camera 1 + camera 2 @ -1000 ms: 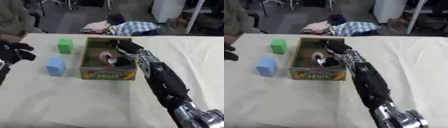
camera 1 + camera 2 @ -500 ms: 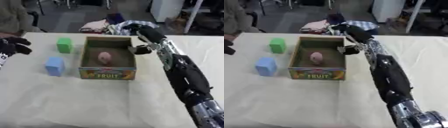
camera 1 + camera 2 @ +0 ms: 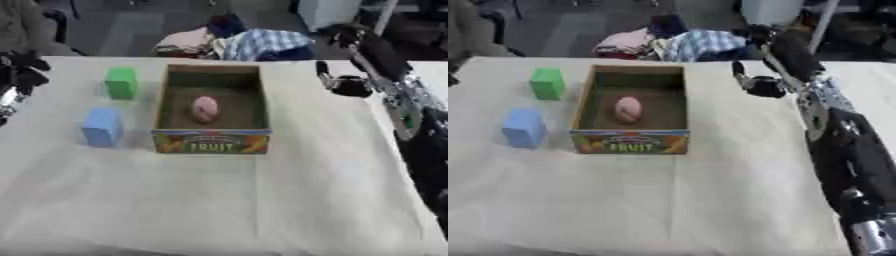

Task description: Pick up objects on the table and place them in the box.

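Observation:
An open cardboard box [image 3: 210, 141] with "FRUIT" on its front wall stands mid-table. A pink, egg-shaped thing [image 3: 204, 108] lies on its floor. Left of the box, a green block [image 3: 121, 82] stands on the cloth farther back and a blue block [image 3: 102, 126] nearer. My right hand [image 3: 785, 55] hangs open and empty in the air to the right of the box, beyond its far right corner. At the picture's left edge, my left hand [image 3: 19, 70] is open, well left of the green block.
A cream cloth covers the table [image 3: 219, 200]. A heap of clothes [image 3: 249, 42] lies past the far edge. A white cabinet [image 3: 328, 12] stands behind it. My right forearm [image 3: 842, 150] runs down the right side.
My right hand has come up out of the box and swung right and back, leaving the pink thing inside. The blocks have not moved.

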`<state>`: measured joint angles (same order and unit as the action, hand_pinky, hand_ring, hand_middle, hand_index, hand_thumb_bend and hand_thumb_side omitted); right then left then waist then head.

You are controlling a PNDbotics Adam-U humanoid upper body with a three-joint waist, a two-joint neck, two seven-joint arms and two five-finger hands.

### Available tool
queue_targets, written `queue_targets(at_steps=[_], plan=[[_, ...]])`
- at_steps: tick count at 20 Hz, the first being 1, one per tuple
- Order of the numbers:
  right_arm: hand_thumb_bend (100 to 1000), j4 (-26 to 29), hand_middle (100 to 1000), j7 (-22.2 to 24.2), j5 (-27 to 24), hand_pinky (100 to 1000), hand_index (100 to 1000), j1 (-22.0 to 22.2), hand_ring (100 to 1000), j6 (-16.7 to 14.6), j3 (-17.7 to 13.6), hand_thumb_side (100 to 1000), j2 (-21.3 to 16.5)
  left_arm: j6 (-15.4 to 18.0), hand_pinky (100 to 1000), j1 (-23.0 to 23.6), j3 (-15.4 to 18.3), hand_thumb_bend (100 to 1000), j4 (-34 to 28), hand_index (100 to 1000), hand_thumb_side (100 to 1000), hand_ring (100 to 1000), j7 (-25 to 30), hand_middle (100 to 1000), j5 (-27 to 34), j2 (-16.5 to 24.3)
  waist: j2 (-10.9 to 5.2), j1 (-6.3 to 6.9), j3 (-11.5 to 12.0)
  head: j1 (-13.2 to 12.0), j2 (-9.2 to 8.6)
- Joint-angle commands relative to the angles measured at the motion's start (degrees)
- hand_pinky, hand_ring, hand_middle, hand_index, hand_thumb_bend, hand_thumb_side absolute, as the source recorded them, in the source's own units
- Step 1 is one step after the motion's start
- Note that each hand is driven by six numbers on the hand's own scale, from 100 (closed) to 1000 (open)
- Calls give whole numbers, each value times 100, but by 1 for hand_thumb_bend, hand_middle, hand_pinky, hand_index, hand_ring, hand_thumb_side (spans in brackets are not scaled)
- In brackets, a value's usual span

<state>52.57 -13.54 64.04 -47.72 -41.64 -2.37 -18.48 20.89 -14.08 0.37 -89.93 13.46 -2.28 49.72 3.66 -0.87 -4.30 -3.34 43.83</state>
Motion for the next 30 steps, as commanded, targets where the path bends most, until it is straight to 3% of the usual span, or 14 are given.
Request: queue_targets(at_steps=[1, 2, 5, 7, 10, 16, 23, 27, 30], plan=[[100, 327, 776, 22, -322, 598, 925, -27, 692, 17, 39, 314, -302, 280, 743, -316, -163, 291, 363, 830, 564, 740, 206, 766, -280, 560, -37, 22, -50, -67, 28], [100, 382, 775, 66, -409, 596, 924, -3, 691, 35, 48, 322, -320, 367, 757, -425, -247, 445, 494, 846, 580, 763, 290, 791, -367, 644, -27, 26, -88, -91, 28], [100, 511, 772, 221, -665, 592, 923, 52, 687, 92, 67, 362, -341, 584, 752, -766, -466, 654, 902, 848, 628, 763, 544, 793, -623, 796, -12, 34, -174, -150, 28], [100, 580, 770, 343, -837, 589, 922, 75, 684, 143, 75, 387, -350, 652, 747, -1007, -554, 763, 1182, 844, 647, 760, 717, 789, -795, 777, -9, 39, -222, -176, 28], [100, 674, 768, 536, -1088, 588, 921, 86, 682, 224, 98, 406, -360, 765, 743, -1329, -708, 844, 1590, 838, 691, 755, 968, 784, -1046, 721, -2, 52, -292, -218, 24], [100, 905, 765, 956, -1628, 585, 919, 81, 680, 395, 157, 435, -376, 899, 732, -1854, -807, 792, 2457, 829, 640, 734, 1459, 762, -1586, 370, 23, 68, -411, -251, 13], [100, 1169, 763, 1442, -2293, 583, 918, 91, 678, 639, 195, 468, -415, 863, 724, -2112, -922, 772, 2961, 819, 618, 720, 1383, 747, -2251, 33, 34, 56, -487, -272, 16], [100, 1378, 762, 2091, -3524, 582, 917, 101, 677, 893, 269, 487, -569, 1095, 725, -2119, -858, 768, 3108, 817, 638, 717, 916, 744, -3862, -298, 36, 47, -497, -267, 22], [100, 1552, 762, 2519, -4035, 582, 916, 115, 676, 1088, 245, 506, -625, 1288, 724, -2113, -837, 777, 3317, 813, 636, 713, 572, 739, -4526, -412, 38, 44, -501, -271, 25]])
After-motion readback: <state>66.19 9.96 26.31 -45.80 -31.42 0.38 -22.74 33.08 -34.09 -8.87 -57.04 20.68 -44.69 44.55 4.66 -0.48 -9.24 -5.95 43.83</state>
